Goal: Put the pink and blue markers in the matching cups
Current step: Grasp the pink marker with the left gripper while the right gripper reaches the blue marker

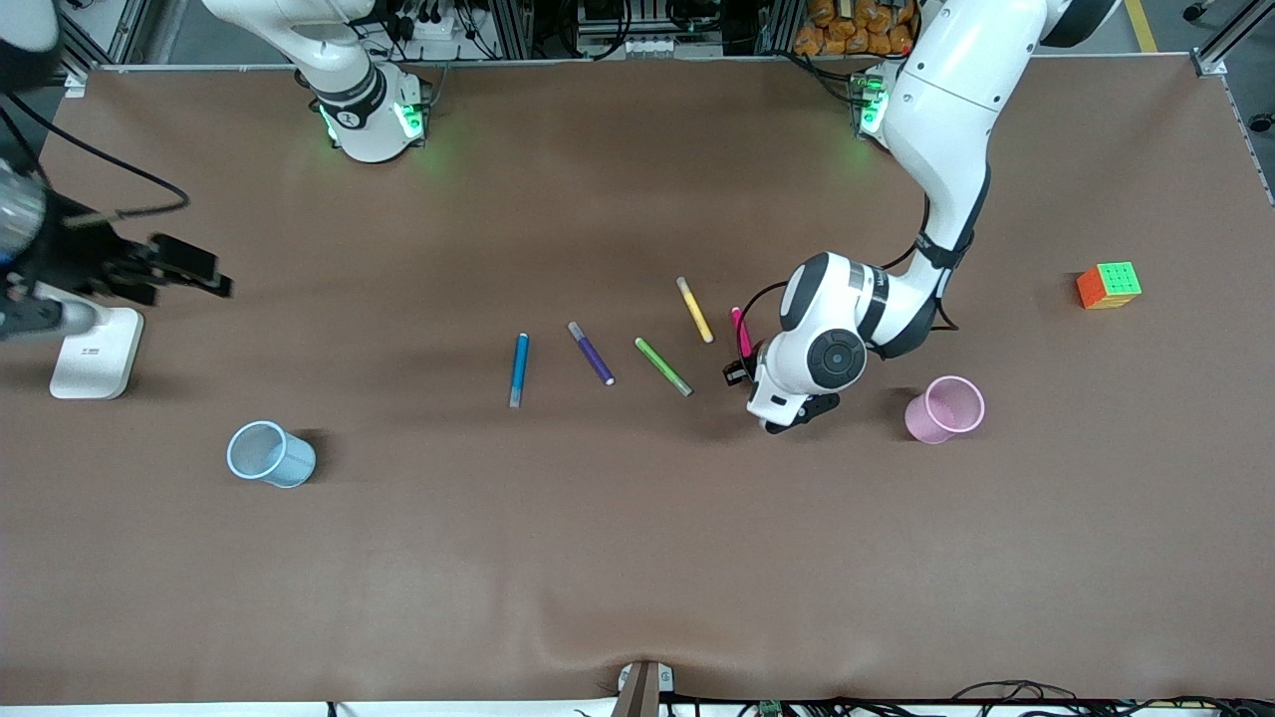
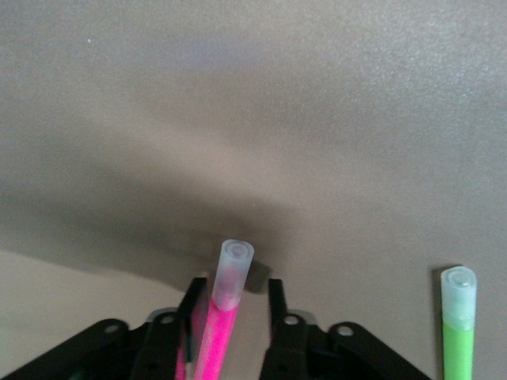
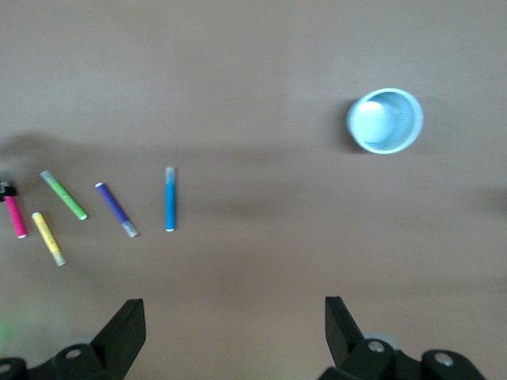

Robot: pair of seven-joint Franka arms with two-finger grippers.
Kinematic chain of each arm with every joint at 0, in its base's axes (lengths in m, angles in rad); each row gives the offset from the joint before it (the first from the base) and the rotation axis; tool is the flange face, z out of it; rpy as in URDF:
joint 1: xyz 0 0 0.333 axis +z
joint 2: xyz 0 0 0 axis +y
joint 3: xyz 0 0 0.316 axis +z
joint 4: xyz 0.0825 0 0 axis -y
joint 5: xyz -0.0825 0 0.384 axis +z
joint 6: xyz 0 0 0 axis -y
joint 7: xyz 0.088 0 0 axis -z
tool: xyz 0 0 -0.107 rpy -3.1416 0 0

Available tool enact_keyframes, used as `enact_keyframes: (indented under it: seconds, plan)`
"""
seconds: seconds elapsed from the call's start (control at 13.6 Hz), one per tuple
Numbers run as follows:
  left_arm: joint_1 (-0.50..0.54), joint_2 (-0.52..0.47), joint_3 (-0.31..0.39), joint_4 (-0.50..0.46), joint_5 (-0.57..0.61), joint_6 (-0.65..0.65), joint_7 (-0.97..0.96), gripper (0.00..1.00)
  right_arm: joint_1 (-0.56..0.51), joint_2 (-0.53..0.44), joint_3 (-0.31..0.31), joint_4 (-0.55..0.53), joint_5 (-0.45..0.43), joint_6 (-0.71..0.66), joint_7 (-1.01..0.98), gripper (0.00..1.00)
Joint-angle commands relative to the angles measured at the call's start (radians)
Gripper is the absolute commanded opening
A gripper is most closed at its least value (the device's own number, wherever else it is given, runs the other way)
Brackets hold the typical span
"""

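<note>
Here, going left to right across the front view, the right gripper (image 1: 214, 277) moves with fingers spread wide, the blue marker (image 1: 518, 368) untouched on the counter. The left gripper (image 1: 737, 373) has its fingers (image 2: 193, 317) straddling the pink marker (image 2: 218, 332), one side not yet touching; I judge it must clamp, lift, and carry to the pink cup (image 1: 944, 409).

No readable text, labels, brands or numbers on any object in view.
</note>
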Motion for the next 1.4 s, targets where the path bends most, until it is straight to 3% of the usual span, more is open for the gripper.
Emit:
enact_keyframes:
  seconds: [0.0,0.29,0.44,0.66,0.81,0.96,1.1,1.32]
  plan:
    - [-0.005,0.006,0.005,-0.002,-0.015,0.006,0.007,0.33,0.063,0.018,-0.004,0.032,0.028,-0.005,0.148,1.00]
    - [-0.005,0.017,0.005,0.005,-0.004,0.009,0.013,0.27,0.236,0.079,-0.004,0.052,0.027,0.040,0.386,1.00]
    - [0.000,0.015,0.005,0.004,-0.002,0.009,0.033,0.00,0.306,0.123,-0.004,0.049,0.013,0.085,0.382,1.00]
    - [0.007,-0.017,0.014,0.007,-0.002,-0.022,0.021,0.00,0.365,0.225,-0.004,0.034,-0.061,0.192,0.375,1.00]
    - [0.058,-0.137,0.018,0.013,-0.001,-0.136,0.021,0.00,0.388,0.281,-0.004,0.005,-0.073,0.273,0.375,1.00]
    - [0.131,-0.248,0.041,0.041,0.072,-0.258,0.022,0.00,0.408,0.324,-0.004,-0.026,-0.126,0.332,0.377,1.00]
    - [0.182,-0.282,0.046,0.085,0.112,-0.327,0.022,0.00,0.463,0.331,-0.005,-0.137,-0.192,0.495,0.389,1.00]
    - [0.189,-0.319,0.057,0.110,0.218,-0.335,0.011,0.00,0.468,0.331,-0.004,-0.277,-0.196,0.677,0.392,1.00]
